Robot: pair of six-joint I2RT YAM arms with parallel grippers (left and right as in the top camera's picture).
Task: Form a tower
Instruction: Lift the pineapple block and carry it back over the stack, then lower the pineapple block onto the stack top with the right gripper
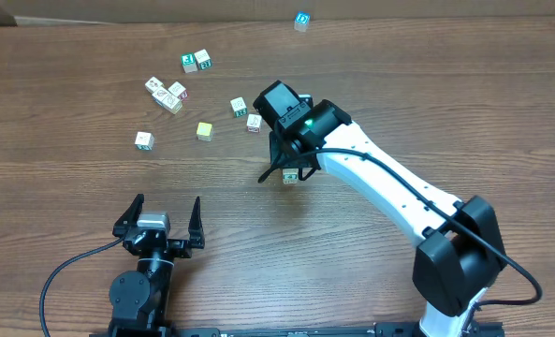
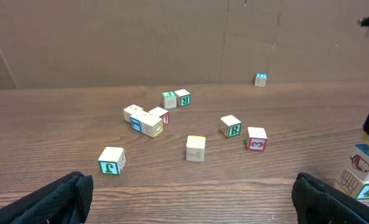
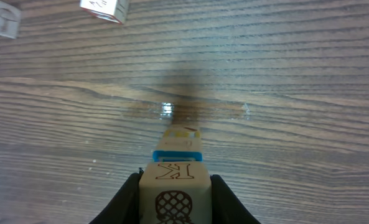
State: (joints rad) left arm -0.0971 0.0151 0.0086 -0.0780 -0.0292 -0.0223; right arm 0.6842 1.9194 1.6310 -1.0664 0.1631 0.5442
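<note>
My right gripper (image 3: 175,177) is shut on a wooden cube (image 3: 175,199) marked with a K and a lattice picture. It holds the cube directly over the tower, whose blue-rimmed cube (image 3: 178,154) and a yellowish cube (image 3: 181,132) show beneath. I cannot tell whether the held cube rests on the stack. In the overhead view the right gripper (image 1: 288,167) hangs over the tower (image 1: 290,179) at mid-table. The left wrist view catches the tower (image 2: 360,171) at the right edge, with a green 4 cube low in it. My left gripper (image 1: 162,213) stands open near the front left, nothing between its fingers (image 2: 53,199).
Loose cubes lie scattered behind and left of the tower: a yellow one (image 1: 204,131), one at the left (image 1: 144,140), a cluster (image 1: 167,94), a pair (image 1: 196,62), two near the right arm (image 1: 247,114), and a blue-topped one (image 1: 301,21) by the cardboard wall.
</note>
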